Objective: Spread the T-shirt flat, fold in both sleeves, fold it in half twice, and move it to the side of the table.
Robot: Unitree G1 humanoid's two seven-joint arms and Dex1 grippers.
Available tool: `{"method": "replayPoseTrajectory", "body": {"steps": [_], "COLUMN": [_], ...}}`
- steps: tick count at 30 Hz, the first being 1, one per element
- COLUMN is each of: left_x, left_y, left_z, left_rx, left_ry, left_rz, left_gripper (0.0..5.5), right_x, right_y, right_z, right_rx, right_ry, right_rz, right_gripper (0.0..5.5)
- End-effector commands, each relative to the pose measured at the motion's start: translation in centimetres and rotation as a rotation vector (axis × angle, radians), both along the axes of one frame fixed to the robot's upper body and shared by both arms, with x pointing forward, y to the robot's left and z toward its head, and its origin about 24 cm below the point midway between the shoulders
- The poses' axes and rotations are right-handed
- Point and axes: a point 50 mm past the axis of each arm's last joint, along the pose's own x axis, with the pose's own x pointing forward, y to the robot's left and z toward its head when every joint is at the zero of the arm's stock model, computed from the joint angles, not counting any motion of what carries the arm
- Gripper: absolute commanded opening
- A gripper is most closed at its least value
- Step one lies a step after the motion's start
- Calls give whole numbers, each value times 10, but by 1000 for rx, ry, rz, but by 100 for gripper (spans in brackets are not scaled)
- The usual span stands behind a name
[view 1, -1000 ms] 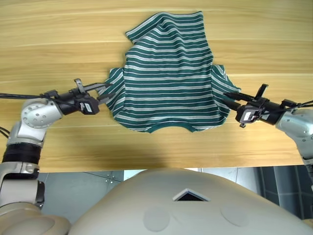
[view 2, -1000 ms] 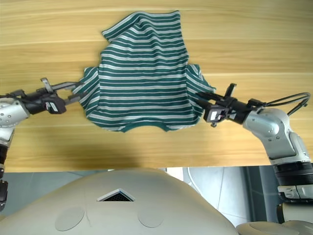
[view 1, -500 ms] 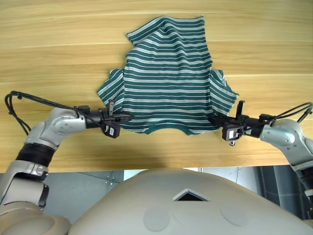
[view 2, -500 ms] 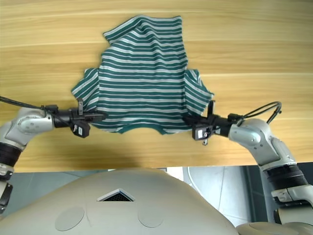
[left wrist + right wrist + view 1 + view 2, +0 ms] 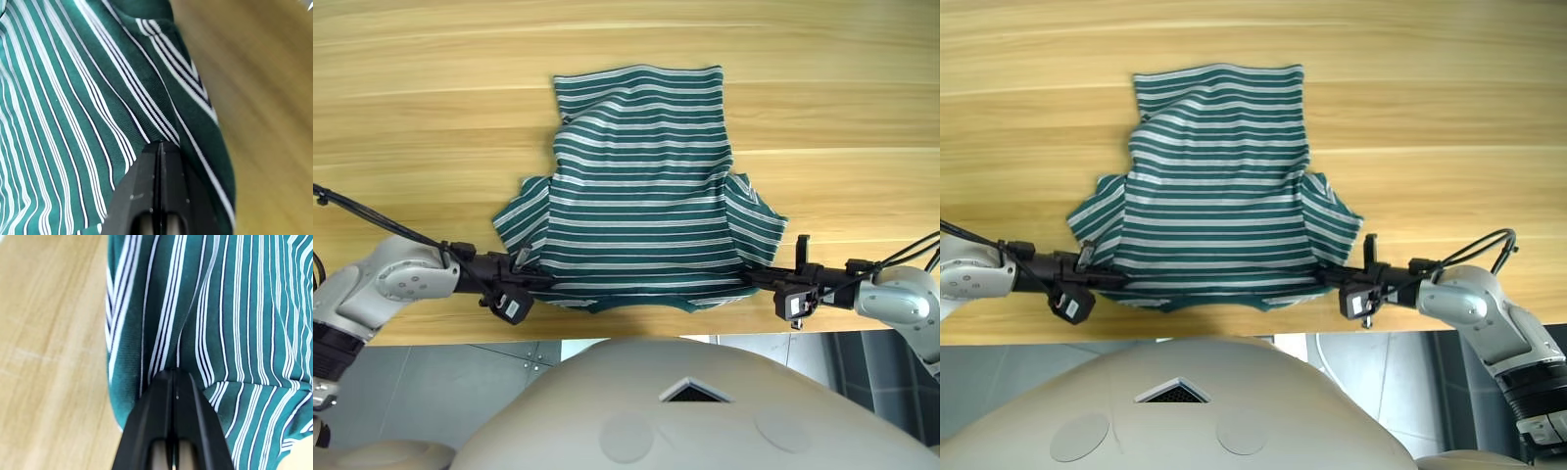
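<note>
No words, numbers, brand marks or signs can be read. The striped T-shirt (image 5: 646, 186) shows no legible print, nor does the wooden surface (image 5: 411, 117). A small pale label (image 5: 514, 309) sits on the left gripper (image 5: 546, 281) and another label (image 5: 793, 306) on the right gripper (image 5: 751, 280), both too small to read

T-shirt (image 5: 641, 186): dark green, white horizontal stripes across body and sleeves; up close, white stripes in pairs and triples, thin navy lines alongside. Table (image 5: 421, 117): pale honey wood, long grain streaks, faint plank seams. Left gripper (image 5: 546, 278), right gripper (image 5: 751, 279): black. Floor (image 5: 480, 367): grey tiles.
</note>
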Motion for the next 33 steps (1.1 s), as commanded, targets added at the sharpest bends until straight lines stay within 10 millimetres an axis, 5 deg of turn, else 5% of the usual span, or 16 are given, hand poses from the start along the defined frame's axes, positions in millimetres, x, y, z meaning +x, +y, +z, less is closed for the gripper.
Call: {"method": "replayPoseTrajectory", "body": {"steps": [1,6,10,14,18,26,33], "left_x": [-4,14,45,49,45,22,29], "left_y": [0,-5,14,27,39,65,73], "left_z": [-1,26,32,33,17,-49,-48], "left_rx": [12,-166,-122,-116,-66,194,195], "left_ry": [86,46,-104,-130,-105,47,17], "left_rz": [42,154,264,308,337,350,354], "left_gripper": [2,2,2,2,2,2,2], "right_x": [-3,-3,-1,1,6,14,27], "right_y": [-1,-1,0,4,3,3,-2], "right_z": [-3,-1,5,19,35,63,54], "right_rx": [-34,-21,9,95,163,289,228], "right_ry": [25,12,-15,-56,-106,-192,-219], "right_rz": [20,21,18,13,-13,-56,-127], "right_gripper": [0,0,0,0,0,0,0]}}
